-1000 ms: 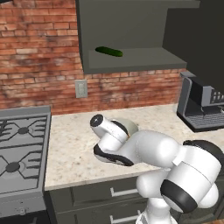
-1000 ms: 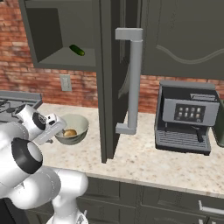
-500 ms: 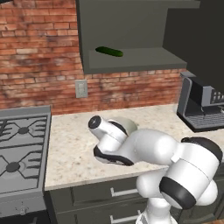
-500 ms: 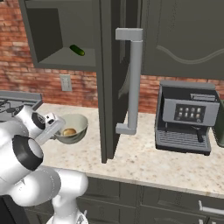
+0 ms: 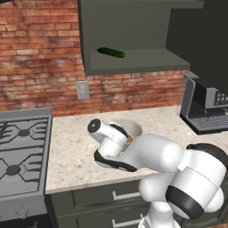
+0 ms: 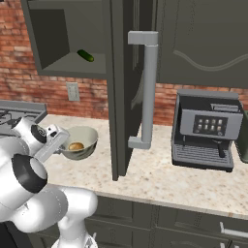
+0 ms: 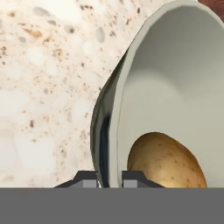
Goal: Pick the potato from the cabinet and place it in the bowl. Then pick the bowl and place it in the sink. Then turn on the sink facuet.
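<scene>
**Bowl rim gripped; lift pending**

Left base view: the bowl (image 5: 130,128) stood on the bench (image 5: 71,147), largely hidden behind the arm. A cucumber (image 5: 111,52) lay in the cabinet (image 5: 133,60).

Right base view: the tool (image 6: 62,145) met the bowl's near rim; the potato (image 6: 75,146) lay inside the bowl.

Hand view: the tool (image 7: 109,178) was closed on the bowl (image 7: 175,87) rim, one fingertip (image 7: 87,178) outside the wall, the other inside, beside the potato (image 7: 168,162).

Judgement: lift straight and level, slowly, lest the rim-held bowl tilt and spill the potato on the way to the sink.
</scene>
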